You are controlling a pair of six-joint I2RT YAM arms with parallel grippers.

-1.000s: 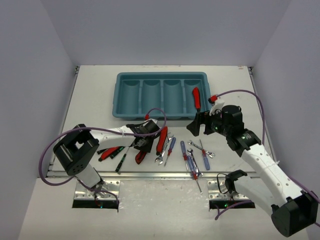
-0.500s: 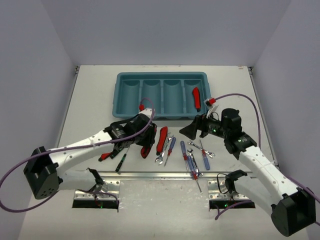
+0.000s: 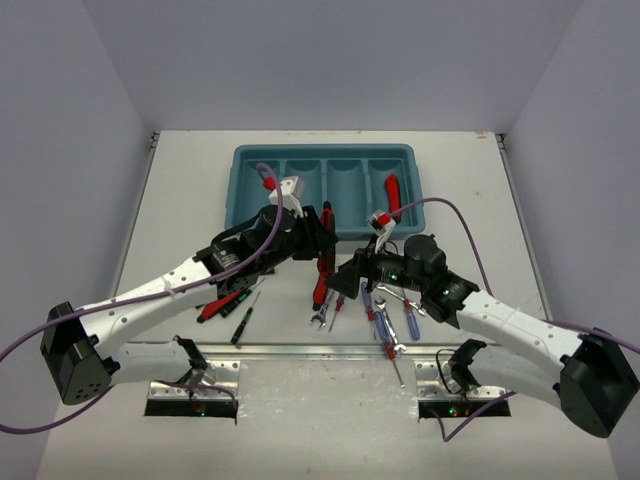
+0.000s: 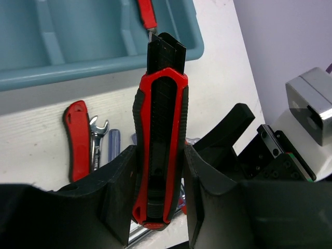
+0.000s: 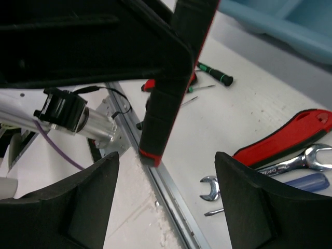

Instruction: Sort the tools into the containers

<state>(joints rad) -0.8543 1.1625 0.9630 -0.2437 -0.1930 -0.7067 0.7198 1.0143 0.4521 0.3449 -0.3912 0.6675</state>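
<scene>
My left gripper [image 4: 160, 155] is shut on a red-and-black utility knife [image 4: 161, 129] and holds it upright above the table, just in front of the teal tray [image 4: 78, 57]. In the top view the left gripper [image 3: 318, 238] and the knife [image 3: 326, 222] are at the tray's [image 3: 250, 190] near rim. My right gripper [image 3: 347, 282] is open and empty, high over the tools, just right of the knife. In the right wrist view its fingers [image 5: 88, 202] stand wide apart below the knife [image 5: 166, 98]. A red-handled tool [image 3: 392, 195] lies in the rightmost compartment.
Loose tools lie near the front edge: a red-and-black utility knife, a precision screwdriver [image 3: 243, 320], a red-handled tool [image 3: 319, 288], wrenches [image 3: 325, 312] and blue screwdrivers [image 3: 375, 318]. A metal rail [image 5: 171, 192] runs along the table's front edge.
My left gripper has lifted the knife and carried it up and right toward the tray. My right gripper has moved left and toward the front over the loose tools, still open.
</scene>
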